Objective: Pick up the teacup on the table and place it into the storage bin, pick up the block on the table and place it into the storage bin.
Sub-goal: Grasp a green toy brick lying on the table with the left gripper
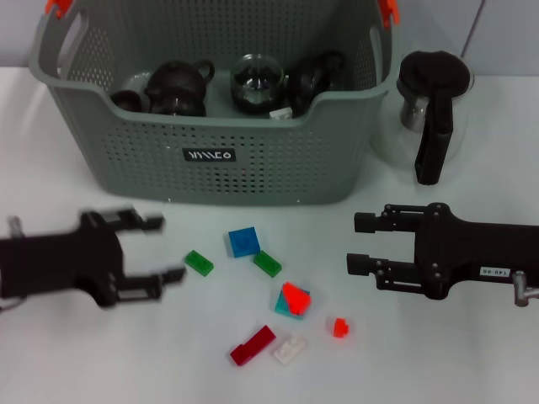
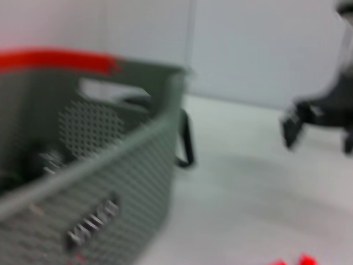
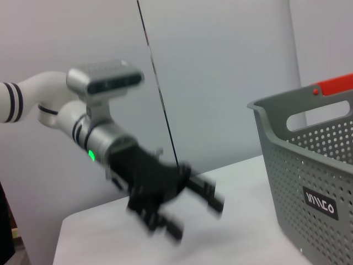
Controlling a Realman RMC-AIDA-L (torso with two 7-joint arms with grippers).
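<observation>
- While both arms hover low over the white table (image 1: 67, 353), the grey-green perforated plastic storage bin (image 1: 253, 160) stands at the back, holding dark teapots (image 1: 178, 87), a small dark teacup (image 1: 128, 99) and a clear glass jar (image 1: 258, 82).
- Left black gripper (image 1: 160, 249) sits on the left, fingers spread wide, holding nothing.
- Right black gripper (image 1: 358, 243) sits on the right, fingers also apart and empty.
- Between the grippers lie scattered plastic blocks: a blue square block (image 1: 243, 241), two green blocks (image 1: 200, 263), a teal and red block (image 1: 292, 300), a dark red bar (image 1: 253, 345), a white block (image 1: 289, 348) and a small red block (image 1: 340, 327).
- Just right of the bin stands a clear glass pitcher with a black handle (image 1: 431, 118).
</observation>
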